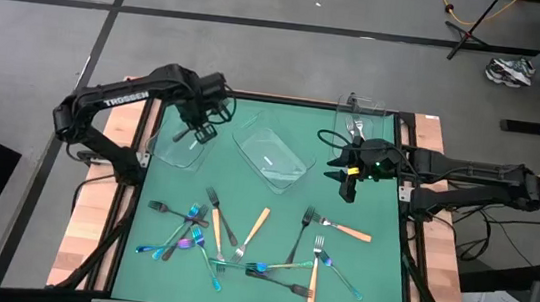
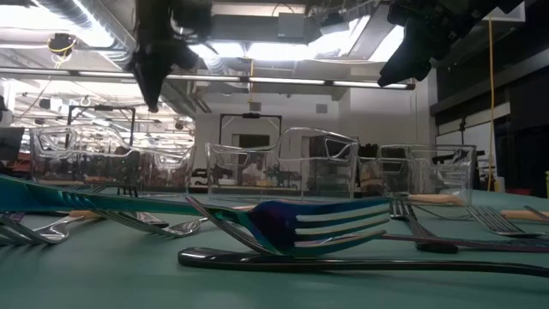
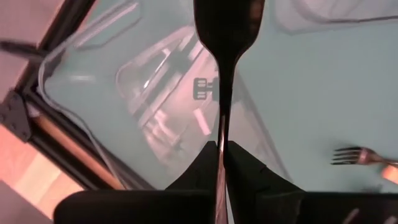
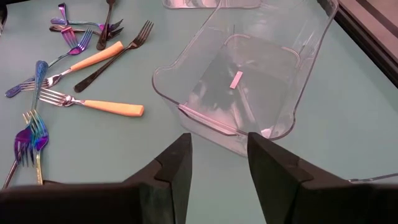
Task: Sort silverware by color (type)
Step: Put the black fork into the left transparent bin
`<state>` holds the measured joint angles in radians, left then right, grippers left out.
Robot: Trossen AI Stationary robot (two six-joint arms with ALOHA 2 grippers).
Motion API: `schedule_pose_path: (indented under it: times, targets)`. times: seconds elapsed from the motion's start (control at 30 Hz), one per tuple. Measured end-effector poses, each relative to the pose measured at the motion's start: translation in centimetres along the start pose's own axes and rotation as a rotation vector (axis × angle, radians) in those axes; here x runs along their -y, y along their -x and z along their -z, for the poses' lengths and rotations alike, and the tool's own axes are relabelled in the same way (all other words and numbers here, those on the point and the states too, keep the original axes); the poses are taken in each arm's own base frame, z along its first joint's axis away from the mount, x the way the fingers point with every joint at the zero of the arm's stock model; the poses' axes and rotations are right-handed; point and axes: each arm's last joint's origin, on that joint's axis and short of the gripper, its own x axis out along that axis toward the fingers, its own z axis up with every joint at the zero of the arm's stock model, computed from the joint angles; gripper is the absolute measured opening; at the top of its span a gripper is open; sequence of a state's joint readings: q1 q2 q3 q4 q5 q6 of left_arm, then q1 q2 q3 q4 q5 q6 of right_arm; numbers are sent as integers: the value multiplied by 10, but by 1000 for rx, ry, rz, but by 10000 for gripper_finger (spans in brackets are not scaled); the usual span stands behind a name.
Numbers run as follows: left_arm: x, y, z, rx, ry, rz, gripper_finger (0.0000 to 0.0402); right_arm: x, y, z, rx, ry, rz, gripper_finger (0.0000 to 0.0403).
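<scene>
The left gripper (image 1: pixel 202 130) hangs over the left clear tray (image 1: pixel 172 148) at the back-left of the green mat (image 1: pixel 378 273), fingers clenched on the handle of a dark utensil (image 3: pixel 222 93); in the left wrist view its handle runs straight out from betw. the two dark fingers (image 3: pixel 249 174), wide end farthest from them, w/ the tray directly beneath. The right gripper (image 1: pixel 349 171) hovers at the right side of the mat, just beside the middle tray (image 1: pixel 272 153), fingers apart & holding nothing; the right wrist view shows that tray right ahead of it. A third tray (image 1: pixel 362 115) sits at the back-right corner w/ a couple of forks in it. The rest of the silverware (image 1: pixel 240 248) lies scattered on the front half of the mat, well apart from both grippers: dark forks, blue-purple ones, & silver forks w/ tan handles, some crossing each other. One tan-handled fork (image 4: pixel 90 102) lies near the middle tray's corner. In the low view a blue fork (image 2: pixel 322 225) lies closest, over a dark handle (image 2: pixel 360 262). The mat covers a table w/ wood edges (image 1: pixel 91 223); grey floor around. A person's shoe (image 1: pixel 511 70) shows at the far right. Behind the table is an open workshop w/ ceiling lights.
</scene>
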<state>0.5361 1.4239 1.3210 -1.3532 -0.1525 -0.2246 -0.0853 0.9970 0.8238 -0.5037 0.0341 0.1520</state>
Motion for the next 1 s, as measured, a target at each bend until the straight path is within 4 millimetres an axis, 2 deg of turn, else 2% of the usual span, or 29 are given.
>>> schedule_pose_path:
  times: [0.23,0.57,0.77,1.0]
  targets:
    - [-14,-44,8,-85,-10,-16,7,0,0,0,0,0,0,143]
    - [-24,-101,24,-106,3,-11,8,0,0,0,0,0,0,143]
    - [-30,-123,33,-100,39,-14,9,0,0,0,0,0,0,143]
    - [-32,-137,40,-98,57,-16,9,0,0,0,0,0,0,143]
